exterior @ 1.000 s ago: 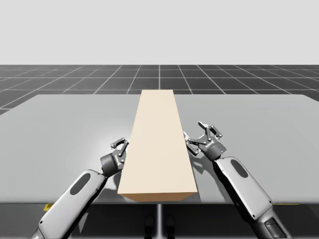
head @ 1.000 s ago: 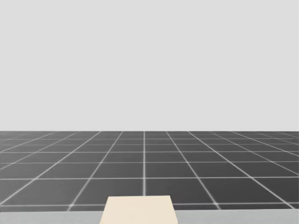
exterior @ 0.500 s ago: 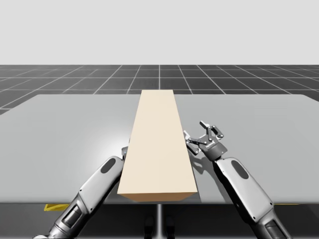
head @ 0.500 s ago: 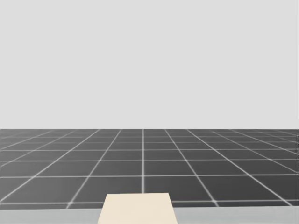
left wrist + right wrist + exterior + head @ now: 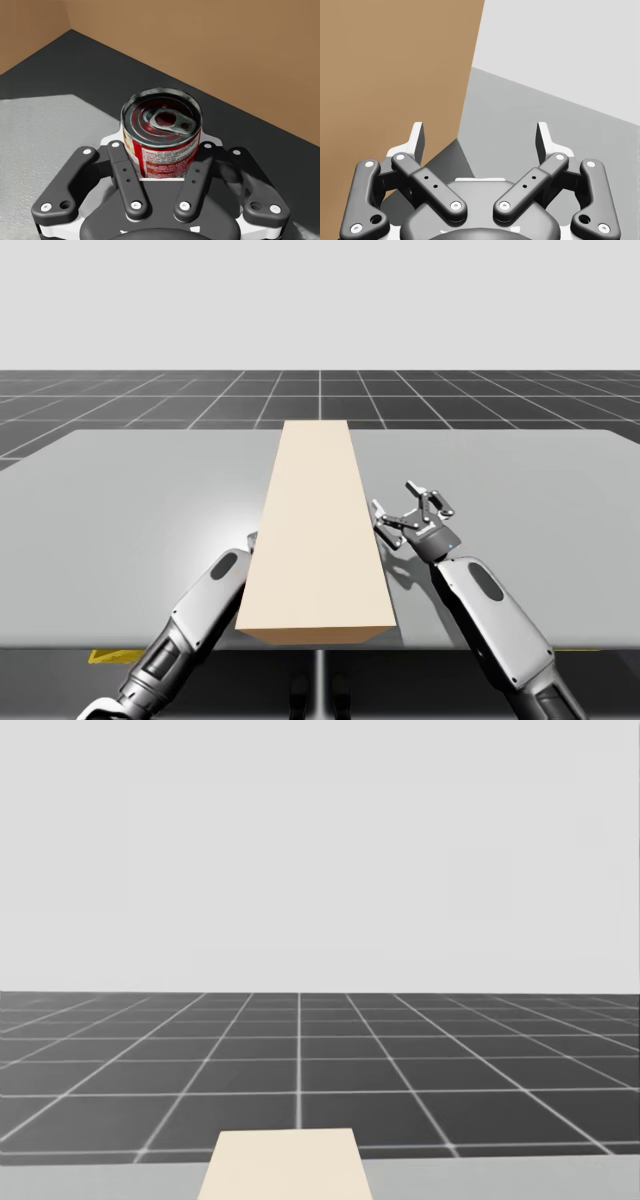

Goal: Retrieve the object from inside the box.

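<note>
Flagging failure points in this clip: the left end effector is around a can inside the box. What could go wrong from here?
1. The left end effector grips the red can low on its sides; it may tilt or slip on withdrawal.
2. The box wall stands close behind the can; lifting could knock it.
3. The right end effector is open beside the box, not holding it, so the box may shift.
</note>
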Robot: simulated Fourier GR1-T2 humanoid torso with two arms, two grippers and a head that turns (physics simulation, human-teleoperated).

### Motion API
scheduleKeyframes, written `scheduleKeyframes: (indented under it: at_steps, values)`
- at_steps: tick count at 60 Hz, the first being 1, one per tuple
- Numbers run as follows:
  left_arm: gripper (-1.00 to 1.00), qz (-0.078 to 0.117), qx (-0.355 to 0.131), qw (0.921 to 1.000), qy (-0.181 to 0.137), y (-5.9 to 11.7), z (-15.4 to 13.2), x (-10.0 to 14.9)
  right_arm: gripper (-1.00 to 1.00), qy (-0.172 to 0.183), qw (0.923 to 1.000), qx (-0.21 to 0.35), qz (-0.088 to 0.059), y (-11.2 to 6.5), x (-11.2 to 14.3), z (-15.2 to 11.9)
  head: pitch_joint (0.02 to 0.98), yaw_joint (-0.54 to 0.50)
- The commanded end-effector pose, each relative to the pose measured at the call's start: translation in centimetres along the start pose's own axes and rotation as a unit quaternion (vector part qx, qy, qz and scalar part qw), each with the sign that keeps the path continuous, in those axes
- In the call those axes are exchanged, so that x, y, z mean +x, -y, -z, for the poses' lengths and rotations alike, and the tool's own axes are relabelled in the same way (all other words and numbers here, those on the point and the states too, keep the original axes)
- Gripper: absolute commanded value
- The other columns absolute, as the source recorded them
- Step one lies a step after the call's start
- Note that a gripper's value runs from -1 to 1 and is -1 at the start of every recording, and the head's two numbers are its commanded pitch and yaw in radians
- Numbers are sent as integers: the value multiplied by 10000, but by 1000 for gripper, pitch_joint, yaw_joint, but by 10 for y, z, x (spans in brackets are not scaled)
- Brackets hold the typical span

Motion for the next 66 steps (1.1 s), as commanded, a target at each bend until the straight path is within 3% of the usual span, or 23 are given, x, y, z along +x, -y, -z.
scheduleKeyframes:
  at_steps: [1, 14, 28, 51, 66]
  values:
    - [1000, 115, -75, 9999, -4, -21, -32, 5, -1000, 9, 10000, -36, -1, 2, 0, 0, 70, -44]
    - [1000, 212, 383, 9988, 197, -44, -93, 17, -1000, 18, 10000, -69, 5, 3, 1, 1, 66, -41]
    - [1000, 395, 805, 9954, 333, -63, -136, 37, -1000, 29, 9999, -94, 29, 4, 2, 0, 62, -45]
    - [1000, 874, 1273, 9838, 913, -90, -155, 140, -1000, 11, 9999, -96, 40, 5, 2, 0, 45, -51]
    - [1000, 1401, 1553, 9701, 1231, -99, -161, 222, -1000, -32, 10000, -85, 27, 7, 2, 0, 40, -55]
